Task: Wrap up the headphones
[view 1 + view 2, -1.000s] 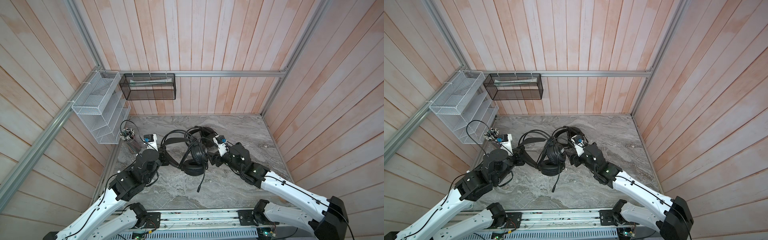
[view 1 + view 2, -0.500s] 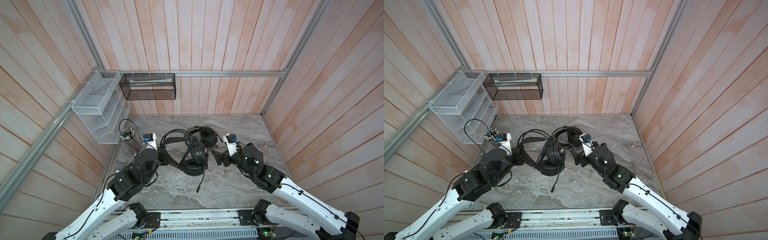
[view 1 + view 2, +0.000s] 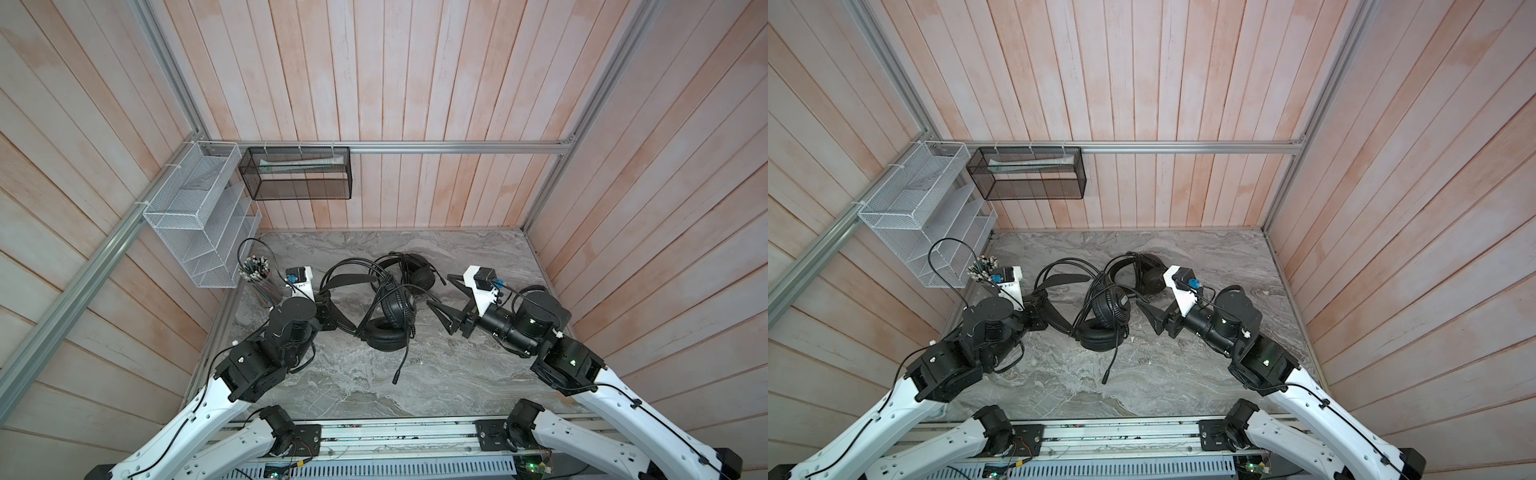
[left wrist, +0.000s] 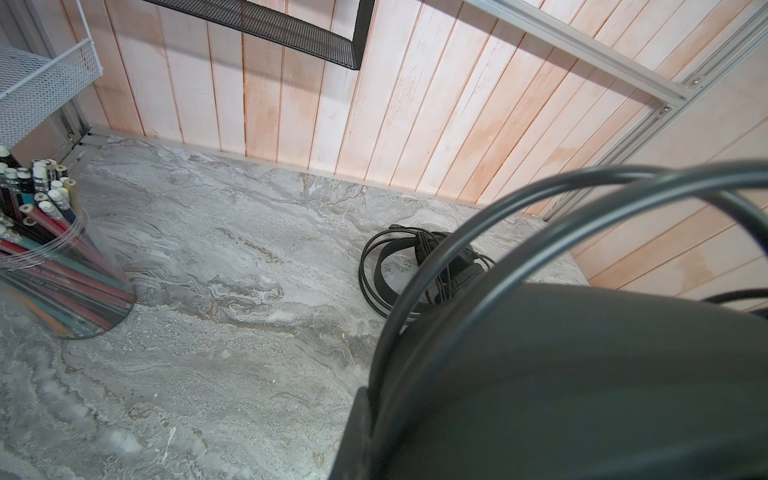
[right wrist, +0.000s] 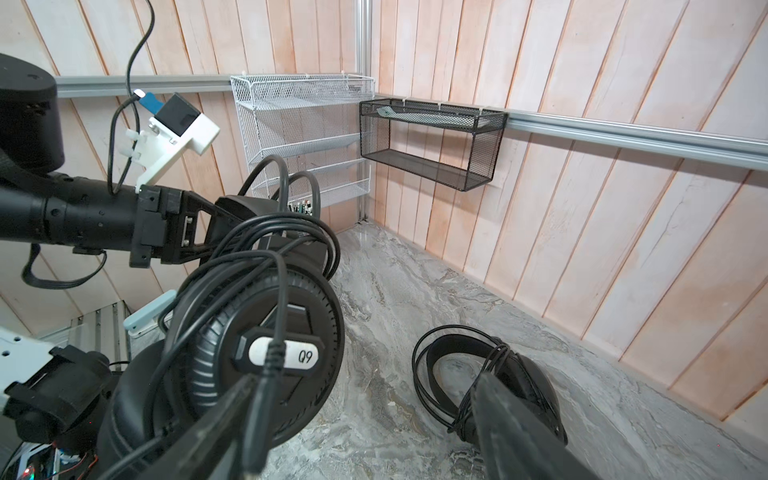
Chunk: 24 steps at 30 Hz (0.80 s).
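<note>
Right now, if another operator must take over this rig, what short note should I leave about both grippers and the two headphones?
Grippers: the left gripper is shut on the headband of the near headphones; the right gripper is open and empty, just beside them.
Things: the near headphones hang in the left gripper, clear of the table; the far headphones lie toward the back wall.
Done: the far headphones look finished, with the cable coiled around them. The near headphones carry several cable loops.
Left: a loose end hangs in the air; probably wind it in, then release.
</note>
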{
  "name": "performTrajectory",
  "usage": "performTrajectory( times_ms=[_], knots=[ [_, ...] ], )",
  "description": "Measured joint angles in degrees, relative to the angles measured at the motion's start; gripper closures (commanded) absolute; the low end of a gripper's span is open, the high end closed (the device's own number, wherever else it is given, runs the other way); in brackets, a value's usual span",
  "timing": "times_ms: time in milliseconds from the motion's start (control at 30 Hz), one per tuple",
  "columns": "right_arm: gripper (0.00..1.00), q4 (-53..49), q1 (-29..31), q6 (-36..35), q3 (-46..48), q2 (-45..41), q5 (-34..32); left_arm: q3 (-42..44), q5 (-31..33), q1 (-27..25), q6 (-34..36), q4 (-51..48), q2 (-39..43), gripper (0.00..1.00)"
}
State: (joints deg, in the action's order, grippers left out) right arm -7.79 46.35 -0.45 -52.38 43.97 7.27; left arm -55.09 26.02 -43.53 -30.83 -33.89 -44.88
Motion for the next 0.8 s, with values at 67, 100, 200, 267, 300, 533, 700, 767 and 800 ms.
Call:
performTrajectory(
  times_ms=[67,100,200,267,300,533,700,767,800],
  knots=[
    [0.14,-0.02,0.00,-0.28,0.00,-0.57,1.07,0.00,0.00,0.00,0.24,0.00,0.00,1.00],
    [0.14,-0.02,0.00,-0.55,0.00,-1.01,1.51,0.00,0.00,0.00,0.26,0.00,0.00,1.00],
    [0.14,0.04,0.00,-0.94,0.00,-2.34,2.32,0.00,0.00,0.00,0.24,0.00,0.00,1.00],
    [0.16,0.04,0.00,-1.11,-0.07,-2.56,2.95,0.00,0.00,0.00,0.24,0.00,0.00,1.00],
    [0.17,0.02,0.00,-1.16,-0.20,-2.38,3.23,0.00,0.00,0.00,0.24,0.00,0.00,1.00],
    [0.26,-0.66,0.00,-1.44,-1.55,2.43,2.64,0.00,0.00,0.00,0.22,-0.02,0.00,1.00],
    [0.35,-0.96,0.00,-1.70,-1.55,2.97,1.29,0.00,0.00,0.00,0.22,-0.02,0.02,1.00],
    [0.38,-0.83,0.00,-2.03,-1.55,2.97,0.87,0.00,0.00,0.00,0.22,-0.02,0.02,1.00],
    [0.38,-0.83,0.00,-2.14,-1.55,2.97,0.70,0.00,0.00,0.00,0.22,-0.02,0.02,1.00]
  ],
)
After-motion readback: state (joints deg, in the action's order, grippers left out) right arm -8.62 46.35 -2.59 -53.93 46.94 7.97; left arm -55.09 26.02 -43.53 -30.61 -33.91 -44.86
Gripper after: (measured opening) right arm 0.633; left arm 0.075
